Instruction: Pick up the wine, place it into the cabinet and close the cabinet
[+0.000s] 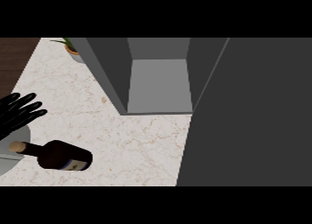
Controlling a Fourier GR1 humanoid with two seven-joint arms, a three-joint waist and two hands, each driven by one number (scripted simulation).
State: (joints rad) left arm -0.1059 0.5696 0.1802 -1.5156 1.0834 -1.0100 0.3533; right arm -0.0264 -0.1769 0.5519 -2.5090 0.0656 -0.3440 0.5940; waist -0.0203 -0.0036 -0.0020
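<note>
One hand [15,114] only in view, at the left edge of the counter [139,140]: the left, black, fingers straight and spread, pointing up and to the right, holding nothing, not touching the bottle. Beneath and below that hand, part of a pale grey forearm [5,159], reaching to the lower left corner. Just right of the forearm, near the counter's front edge, the wine bottle [58,156], standing upright on the pale marbled top: dark brown glass, cork-coloured cap toward the left and close under the hand, label at the wider end toward the right. Touching between cap and forearm impossible to tell. Farther back, at the counter's rear edge, a small potted plant [70,47], green leaves over an orange pot, half hidden by the cabinet beside it. Next to the right, the cabinet [157,83], grey, standing open, its pale inner floor bare to view, well apart from the bottle. Farthest right, a broad dark grey cabinet door [256,113], swung open, covering the whole right side of the counter. Right hand nowhere seen.
</note>
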